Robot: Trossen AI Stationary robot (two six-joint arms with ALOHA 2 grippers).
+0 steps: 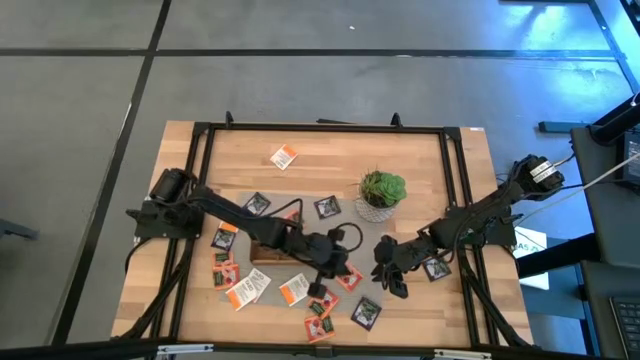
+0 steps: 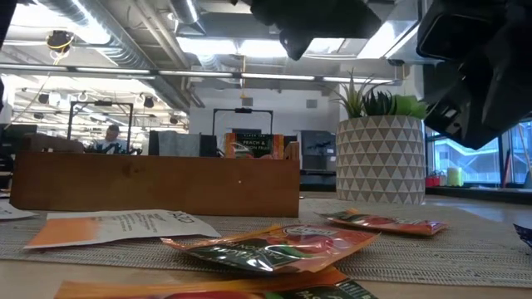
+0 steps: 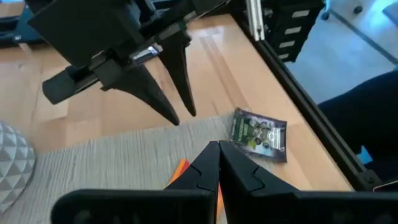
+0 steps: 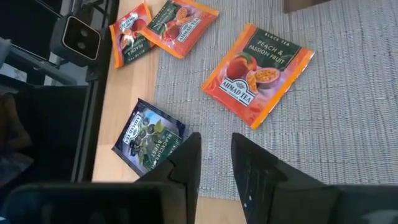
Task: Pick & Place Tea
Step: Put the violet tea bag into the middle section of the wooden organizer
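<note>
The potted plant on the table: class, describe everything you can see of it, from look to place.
The potted plant is a small spiky green tuft in a white pot patterned with grey triangles. It stands upright on the wooden table, on the far right corner of the grey mat, right of the wooden tray. Nothing grips it; the right hand hangs nearer the front edge, apart from it.

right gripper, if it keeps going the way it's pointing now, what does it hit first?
Probably the grey mat right ahead of the right gripper, open and angled down. The dark blue sachet lies just beside one finger; the peach sachet is farther along. Depth is uncertain.
</note>
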